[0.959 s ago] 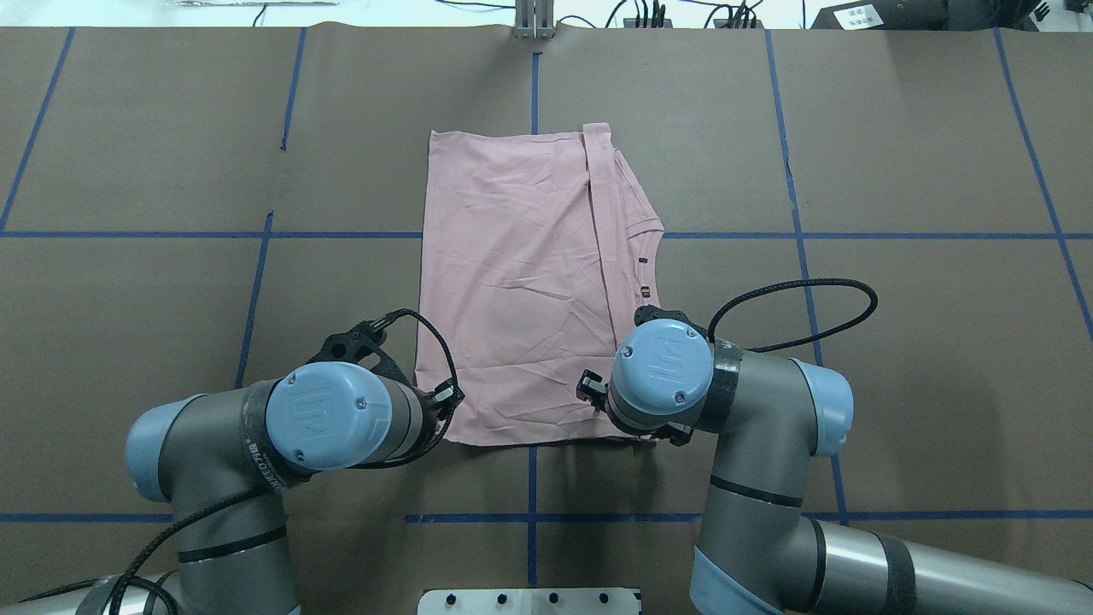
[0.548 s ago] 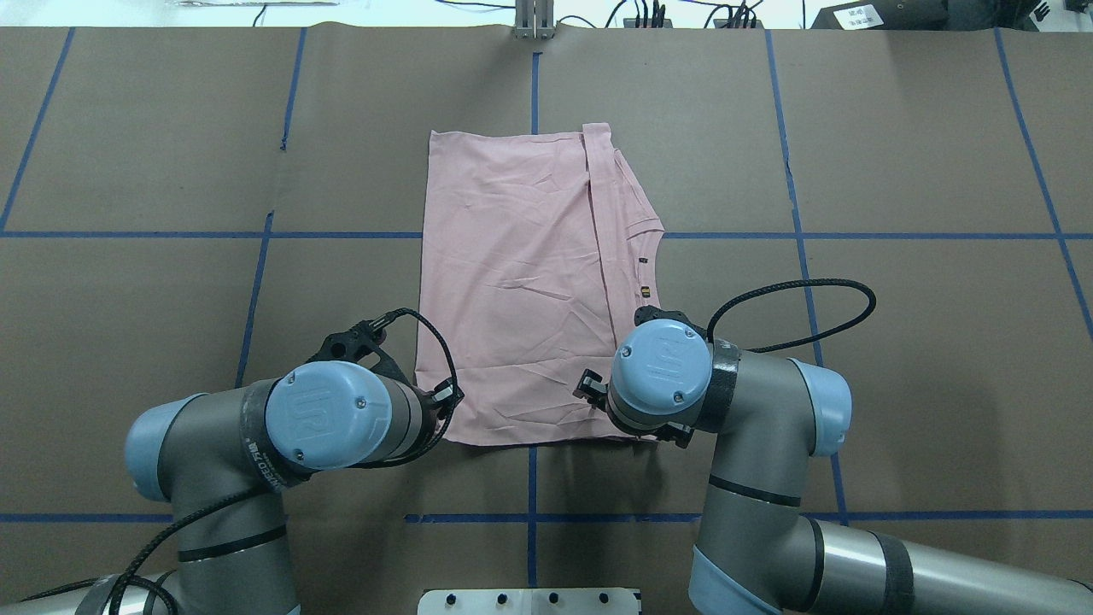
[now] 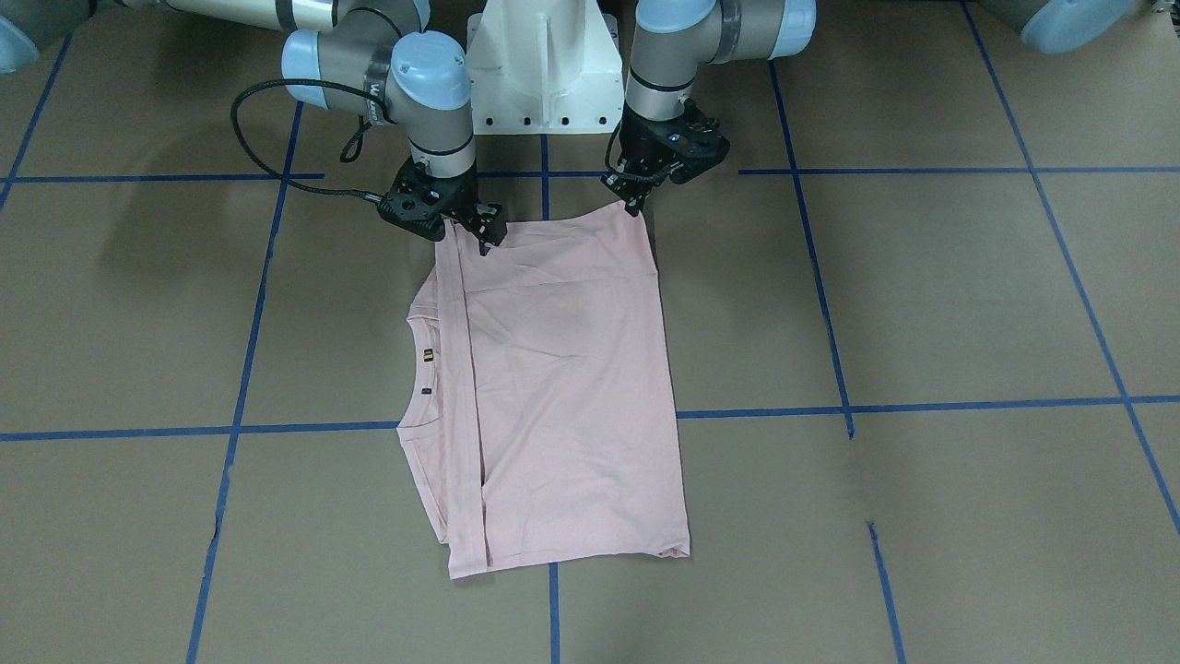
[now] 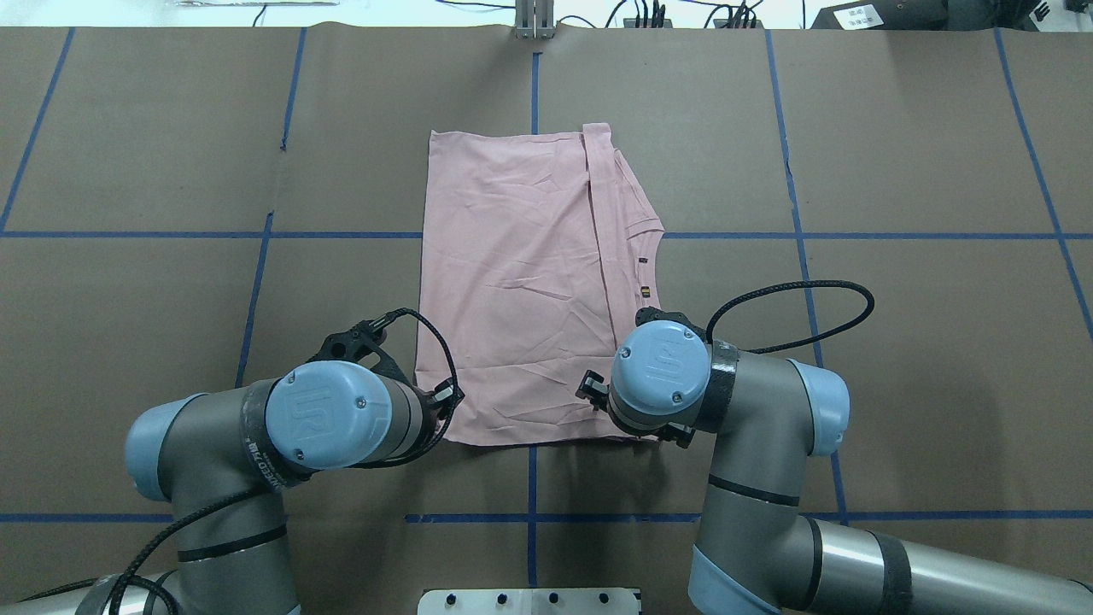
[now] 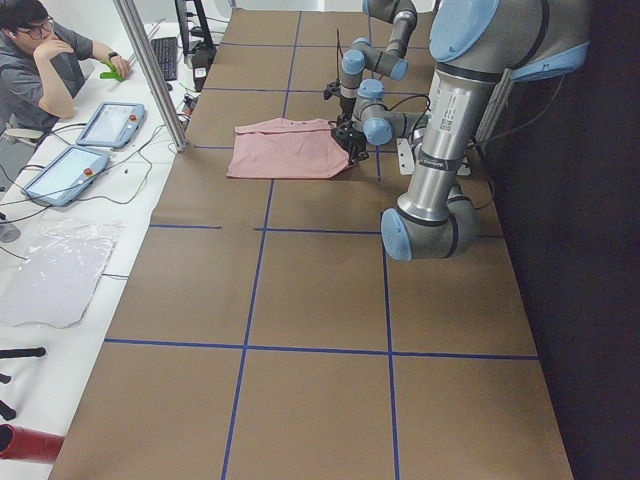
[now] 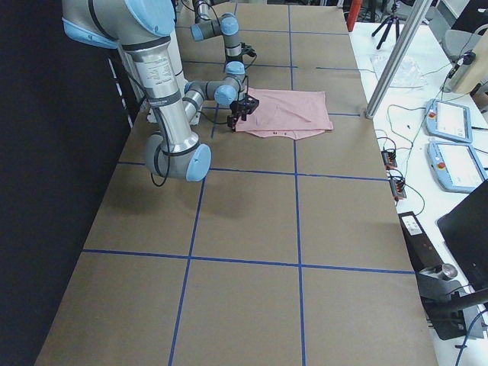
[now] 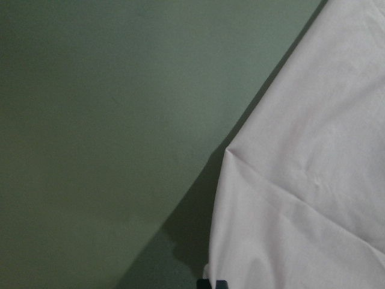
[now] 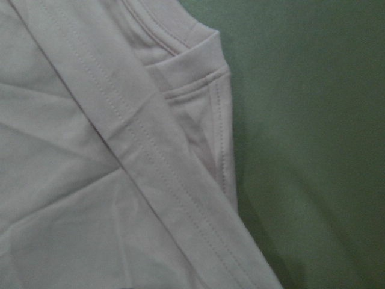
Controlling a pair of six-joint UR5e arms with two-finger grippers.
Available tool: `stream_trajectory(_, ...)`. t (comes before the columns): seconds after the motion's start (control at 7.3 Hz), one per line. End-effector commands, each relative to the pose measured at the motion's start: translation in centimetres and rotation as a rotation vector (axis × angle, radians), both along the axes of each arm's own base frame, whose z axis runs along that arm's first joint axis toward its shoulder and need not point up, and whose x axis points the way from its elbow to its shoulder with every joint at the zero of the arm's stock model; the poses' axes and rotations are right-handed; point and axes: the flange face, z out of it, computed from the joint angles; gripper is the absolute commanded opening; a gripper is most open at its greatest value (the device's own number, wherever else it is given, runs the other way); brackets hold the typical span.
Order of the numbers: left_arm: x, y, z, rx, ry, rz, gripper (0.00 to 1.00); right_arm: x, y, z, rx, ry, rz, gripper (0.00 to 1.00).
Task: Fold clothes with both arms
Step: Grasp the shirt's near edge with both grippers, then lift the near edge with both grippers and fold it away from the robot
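Brown paper tabletop [image 4: 897, 154], blue tape grid [image 4: 128, 234], and a soft wrinkly pink shirt [image 4: 512, 282] lies folded flat into a rectangle. Left gripper [image 3: 635, 203] looks pinched on one robot-side corner. Right gripper [image 3: 484, 240] sits on the other, its jaws wide open.

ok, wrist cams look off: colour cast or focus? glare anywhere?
Left wrist: table reads dark green instead of brown; dim and soft, with a dark shadow along the shirt edge. Right wrist: same green cast, but the stitching is sharp. Overhead: even light, no glare on the table; far strip beyond it blown out.
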Motion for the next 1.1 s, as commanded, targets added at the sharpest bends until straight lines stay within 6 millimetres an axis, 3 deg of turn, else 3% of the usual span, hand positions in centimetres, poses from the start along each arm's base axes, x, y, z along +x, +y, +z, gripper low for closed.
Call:
stream_trajectory(0.0, 0.0, 0.0, 0.0, 0.000, 0.000, 0.000, 0.00, 0.0, 0.1, -0.3, -0.004, -0.009, -0.008, 0.00)
stream_trajectory(0.41, 0.0, 0.0, -0.1, 0.002, 0.002, -0.001, 0.00, 0.1, 0.2, -0.7, -0.002, -0.015, -0.006, 0.00)
stream_trajectory(0.96, -1.0, 0.5, -1.2, 0.009, 0.031, 0.004, 0.00, 2.1, 0.4, -3.2, 0.009, -0.076, 0.028, 0.00)
